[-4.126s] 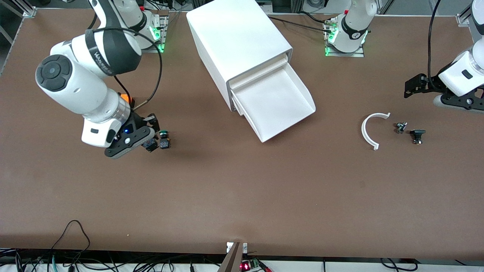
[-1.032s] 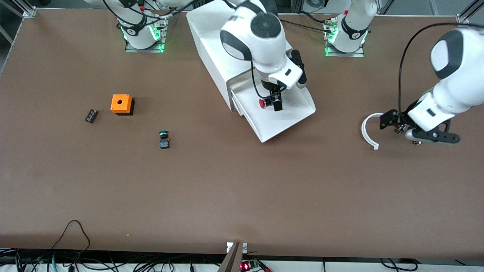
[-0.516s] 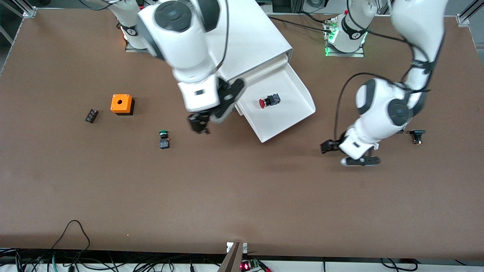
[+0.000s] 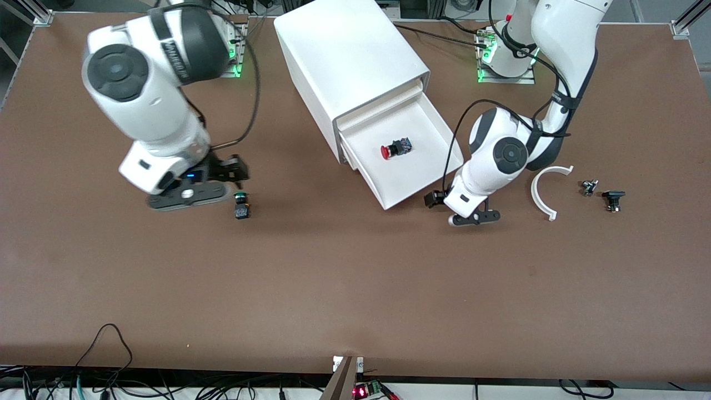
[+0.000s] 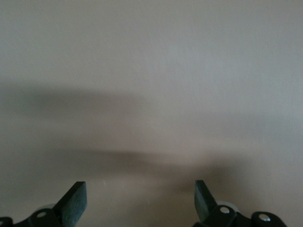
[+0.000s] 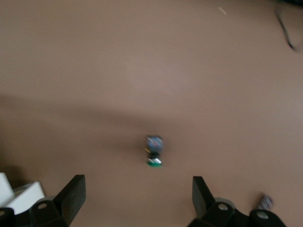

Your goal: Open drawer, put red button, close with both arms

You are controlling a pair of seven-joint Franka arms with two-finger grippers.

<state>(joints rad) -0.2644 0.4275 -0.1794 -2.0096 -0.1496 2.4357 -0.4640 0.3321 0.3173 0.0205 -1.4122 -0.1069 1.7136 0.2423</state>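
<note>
The red button [image 4: 394, 149] lies on its side in the middle drawer [image 4: 422, 178], which is pulled out of the white cabinet [image 4: 344, 50]. My right gripper [image 4: 236, 171] is open and empty, high over the table just beside the green-capped button [image 4: 240, 204]. In the right wrist view the open fingers [image 6: 73, 194] frame bare table, with the green button [image 6: 154, 155] a little way off. My left gripper [image 4: 432, 199] is open and empty, low by the drawer's front corner at the left arm's end. The left wrist view shows only its fingers [image 5: 75, 201] and bare table.
A white curved piece [image 4: 541, 191] and two small dark parts [image 4: 589, 187] [image 4: 612, 199] lie toward the left arm's end of the table. The right arm hides the orange box. Cables run along the table edge nearest the front camera.
The right gripper let go of the red button in the drawer, then swung away to the green button. The left gripper moved in from its end of the table to the drawer's front corner.
</note>
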